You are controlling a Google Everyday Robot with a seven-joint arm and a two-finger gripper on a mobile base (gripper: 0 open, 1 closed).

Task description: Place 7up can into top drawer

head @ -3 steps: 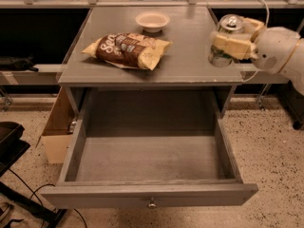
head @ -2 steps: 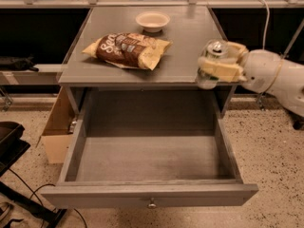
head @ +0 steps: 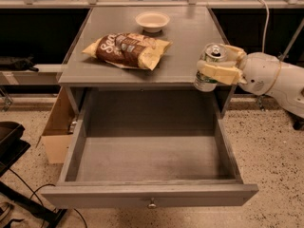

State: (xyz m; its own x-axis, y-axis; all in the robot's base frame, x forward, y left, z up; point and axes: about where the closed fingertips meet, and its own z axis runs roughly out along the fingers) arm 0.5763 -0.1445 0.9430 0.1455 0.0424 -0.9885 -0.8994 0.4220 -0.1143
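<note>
The 7up can (head: 209, 66) is a pale green can with a silver top, held upright in the air at the right front corner of the grey cabinet top. My gripper (head: 216, 69) is shut on the can, its cream fingers (head: 219, 73) wrapped around the can's middle, with the white arm reaching in from the right. The top drawer (head: 151, 194) is pulled fully open below and left of the can. Its inside is empty and its small round knob is at the front centre.
A brown and yellow chip bag (head: 126, 50) lies on the cabinet top (head: 190, 32), with a white bowl (head: 152, 20) behind it. A cardboard box (head: 57, 134) stands on the floor left of the drawer. A black object sits at the left edge.
My gripper has carried the 7up can leftward and down, from above the cabinet top's right side to its right front corner above the drawer's right edge.
</note>
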